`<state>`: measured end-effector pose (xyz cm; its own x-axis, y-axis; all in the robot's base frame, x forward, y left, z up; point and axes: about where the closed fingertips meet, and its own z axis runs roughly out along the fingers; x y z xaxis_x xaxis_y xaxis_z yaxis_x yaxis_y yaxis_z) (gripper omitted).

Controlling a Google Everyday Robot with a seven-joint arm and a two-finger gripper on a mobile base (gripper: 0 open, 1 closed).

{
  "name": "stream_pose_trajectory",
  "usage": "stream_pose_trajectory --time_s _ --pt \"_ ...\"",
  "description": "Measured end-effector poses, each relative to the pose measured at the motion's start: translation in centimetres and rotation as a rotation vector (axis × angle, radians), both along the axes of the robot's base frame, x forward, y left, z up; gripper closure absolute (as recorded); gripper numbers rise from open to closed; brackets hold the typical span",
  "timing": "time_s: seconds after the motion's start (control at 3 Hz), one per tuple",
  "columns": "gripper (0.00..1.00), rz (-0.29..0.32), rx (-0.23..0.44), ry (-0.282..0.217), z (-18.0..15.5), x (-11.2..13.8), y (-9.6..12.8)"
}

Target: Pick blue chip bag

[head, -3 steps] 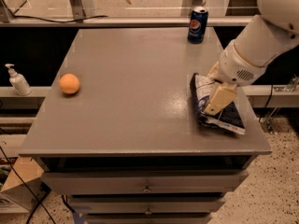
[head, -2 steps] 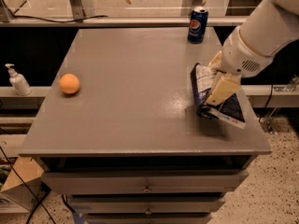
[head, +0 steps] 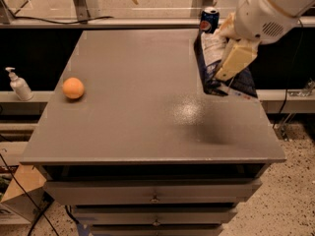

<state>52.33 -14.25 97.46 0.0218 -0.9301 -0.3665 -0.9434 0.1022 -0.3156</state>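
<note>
The blue chip bag is a dark-blue foil bag with a white panel. It hangs in the air above the right rear part of the grey table, with its shadow on the tabletop below. My gripper is shut on the bag. One cream finger lies across the bag's front, and the other finger is hidden behind it. The white arm reaches in from the upper right.
A blue Pepsi can stands at the table's back edge, just behind the bag. An orange ball lies at the left side. A soap dispenser stands on a ledge to the left. Drawers sit under the table's front edge.
The bag lay flat on the table under my gripper. Now the gripper has risen up and back with the bag in it, off the surface.
</note>
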Motion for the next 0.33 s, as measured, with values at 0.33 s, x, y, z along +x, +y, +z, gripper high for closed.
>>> stream_pose_trajectory --time_s 0.33 --pt "1.0 0.002 0.009 -0.032 1.54 0.36 0.11"
